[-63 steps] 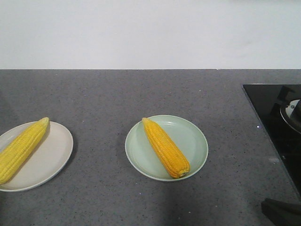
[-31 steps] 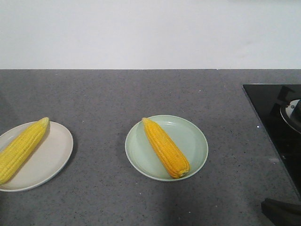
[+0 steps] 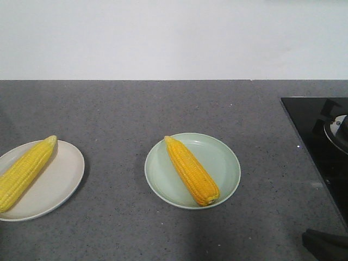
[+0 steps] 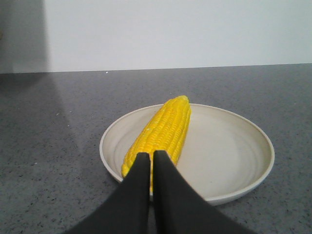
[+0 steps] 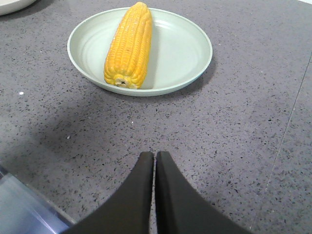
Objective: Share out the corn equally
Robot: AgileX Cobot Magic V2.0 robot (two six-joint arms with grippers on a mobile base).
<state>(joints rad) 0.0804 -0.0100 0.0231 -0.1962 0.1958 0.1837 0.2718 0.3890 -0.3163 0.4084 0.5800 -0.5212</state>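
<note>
2 plates on the counter (image 3: 163, 109) hold 1 corn cob (image 3: 191, 170) (image 3: 24, 171) each; both pincers (image 4: 148, 156) (image 5: 154, 157) are closed, empty.

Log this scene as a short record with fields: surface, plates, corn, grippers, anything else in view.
surface: grey speckled countertop
green plate: centre, holds one cob, tip pointing away and to the left
beige plate: left edge, holds one paler cob, partly cut off in the front view
left gripper: shut, empty, just in front of the beige plate
right gripper: shut, empty, above bare countertop short of the green plate
other: black cooktop at right
corn count: two cobs visible, one per plate
</note>
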